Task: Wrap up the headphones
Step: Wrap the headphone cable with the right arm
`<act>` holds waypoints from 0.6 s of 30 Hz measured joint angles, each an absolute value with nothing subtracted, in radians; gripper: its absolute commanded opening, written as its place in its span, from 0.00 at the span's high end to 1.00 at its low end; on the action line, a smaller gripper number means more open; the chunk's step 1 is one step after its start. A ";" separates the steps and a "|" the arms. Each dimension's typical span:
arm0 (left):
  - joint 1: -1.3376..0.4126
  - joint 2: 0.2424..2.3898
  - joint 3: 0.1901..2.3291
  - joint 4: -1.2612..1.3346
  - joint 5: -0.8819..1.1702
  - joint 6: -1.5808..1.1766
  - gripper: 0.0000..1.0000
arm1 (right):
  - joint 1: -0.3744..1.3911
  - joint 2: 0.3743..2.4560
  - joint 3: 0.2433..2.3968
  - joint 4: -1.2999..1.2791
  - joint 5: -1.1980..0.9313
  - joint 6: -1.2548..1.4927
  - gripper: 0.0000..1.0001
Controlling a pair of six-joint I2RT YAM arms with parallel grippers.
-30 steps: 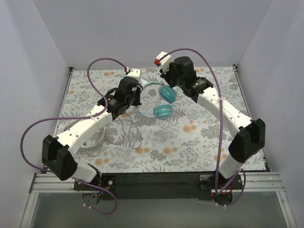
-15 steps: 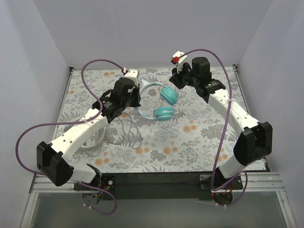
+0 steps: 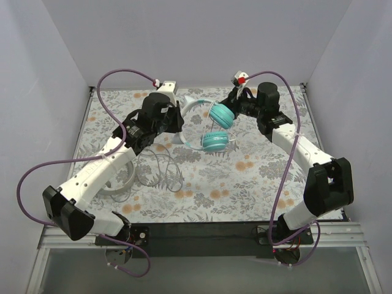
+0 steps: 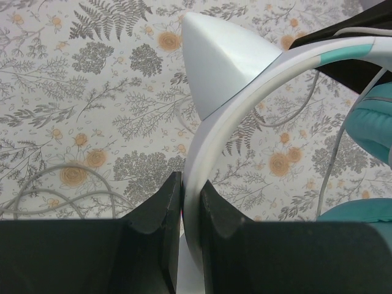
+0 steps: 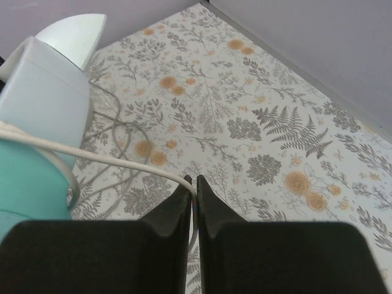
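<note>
In the top view, the teal headphones are sitting toward 12 o'clock of the floral table, between the 2 arms. The left gripper is clenching the pale headband, with its 2 dark fingers pressing on either side of the band, just below a pointed ear-shaped piece. Seen from above, this gripper is gripping the headband at the pair's 9 o'clock side. The 2 teal ear cups are lying at the 3 o'clock side, 1 beyond the other. Whether the nearer cup is touching the table I cannot tell.

The right gripper is pinching a thin pale cable between nearly closed fingertips, and the cord is running off toward 9 o'clock in the right wrist view, across a teal cup. From above, this gripper is hanging just beside the farther cup, at its 2 o'clock.

The white-grey headphones are lying at 8 o'clock of the table, partly hidden under the left arm. Their long grey cable is looping loosely on the table just beside them, toward 3 o'clock.
</note>
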State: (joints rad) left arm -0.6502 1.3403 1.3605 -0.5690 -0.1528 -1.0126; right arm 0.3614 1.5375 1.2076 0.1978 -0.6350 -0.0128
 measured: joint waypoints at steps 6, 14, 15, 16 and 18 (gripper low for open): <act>-0.650 1.340 1.466 -0.619 -0.148 -1.026 1.00 | 0.360 1.538 1.168 0.378 -0.701 0.109 0.90; -0.650 1.341 1.567 -0.669 -0.149 -1.048 1.00 | 0.360 1.566 1.111 0.612 -0.758 0.277 0.89; -0.650 1.342 1.580 -0.673 -0.149 -1.052 1.00 | 0.360 1.571 1.104 0.635 -0.761 0.295 0.89; -0.650 1.343 1.593 -0.676 -0.150 -1.055 1.00 | 0.360 1.575 1.097 0.660 -0.765 0.315 0.89; -0.650 1.348 1.620 -0.682 -0.150 -1.061 1.00 | 0.360 1.581 1.089 0.698 -0.769 0.345 0.90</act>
